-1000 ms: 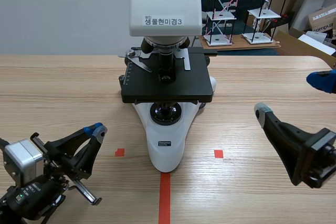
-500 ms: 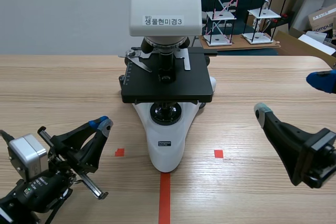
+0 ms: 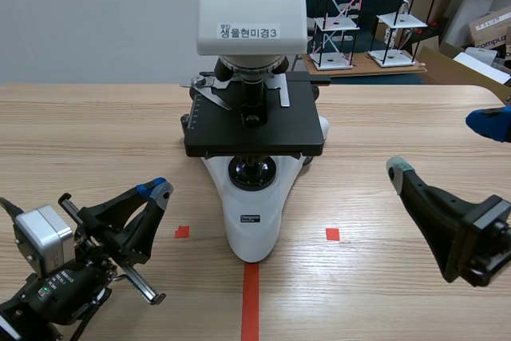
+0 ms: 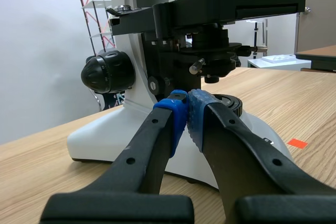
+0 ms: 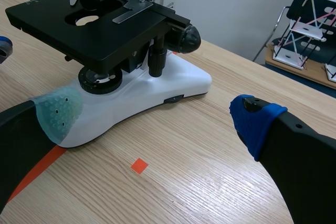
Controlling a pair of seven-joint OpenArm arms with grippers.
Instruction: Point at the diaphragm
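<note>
The white and black microscope (image 3: 252, 141) stands at the table's middle. Under its black stage (image 4: 231, 6) sits the dark diaphragm and condenser unit (image 4: 210, 64) with a small silver lever (image 4: 196, 66); in the scene view the stage (image 3: 254, 124) hides it. My left gripper (image 3: 156, 192) is low at the front left, shut on nothing, its blue pads (image 4: 178, 114) meeting and aimed at the microscope's side, short of the base (image 4: 121, 140). My right gripper (image 3: 443, 145) stands open to the right of the microscope (image 5: 110, 51), holding nothing.
The round light port (image 3: 252, 171) sits on the base below the stage. A focus knob (image 4: 105, 74) juts from the side facing my left gripper. Wire-frame racks (image 3: 343, 13) and boxes stand behind the table's far edge.
My left gripper shifted a little to the right and toward the microscope a second ago, then held still. The right arm has not moved.
</note>
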